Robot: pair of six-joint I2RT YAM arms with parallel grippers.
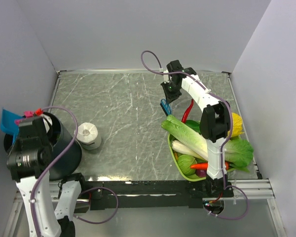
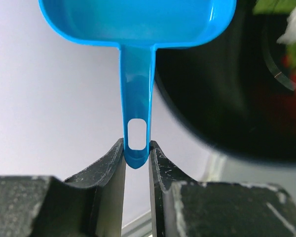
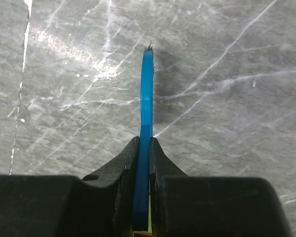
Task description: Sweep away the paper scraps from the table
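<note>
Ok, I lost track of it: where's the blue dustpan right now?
Top view, far left: the blue dustpan is held by its handle in the left gripper, right beside the black bin.

Found dustpan (image 2: 138, 19) cropped by top edge, left wrist view. Noted bin (image 2: 222, 98) blurred and cut off at right, contents mere red, green, white smears (image 2: 293, 29). Saw brush (image 3: 146, 98) edge-on only, base buried in right gripper (image 3: 143, 145). Overhead, logged bin largely masked by left arm (image 1: 29, 158).

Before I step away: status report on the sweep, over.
Left gripper shut on blue dustpan beside black bin. Right gripper shut on blue brush above table. Coloured paper scraps in bin; none seen on table. Nothing blocking.
</note>
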